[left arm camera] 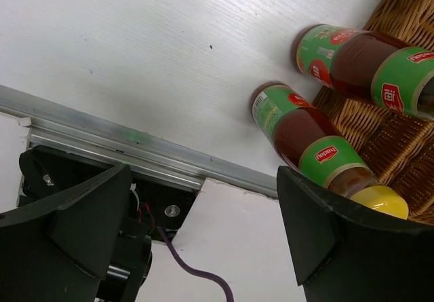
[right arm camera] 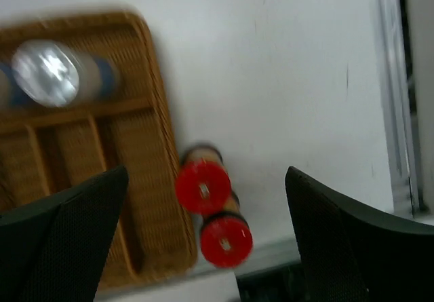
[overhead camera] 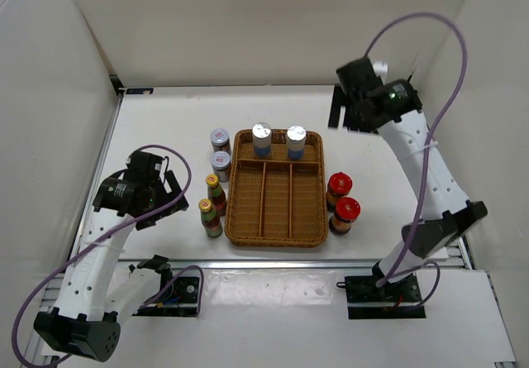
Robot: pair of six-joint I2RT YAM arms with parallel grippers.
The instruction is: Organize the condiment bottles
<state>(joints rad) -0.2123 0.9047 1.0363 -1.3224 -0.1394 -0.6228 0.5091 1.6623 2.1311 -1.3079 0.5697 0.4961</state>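
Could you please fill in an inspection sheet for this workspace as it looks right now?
Surface: white table, wicker tray in its middle.
Job's things: two silver-capped bottles upright in the tray's far compartment; two silver-lidded jars and two yellow-capped bottles left of it; two red-capped bottles right of it.
Clutter: nothing seen.
Grippers: left gripper open, empty, beside the yellow-capped bottles; right gripper open, empty, raised at far right.
Cables: purple cable looped along each arm.
Surroundings: white walls on three sides.
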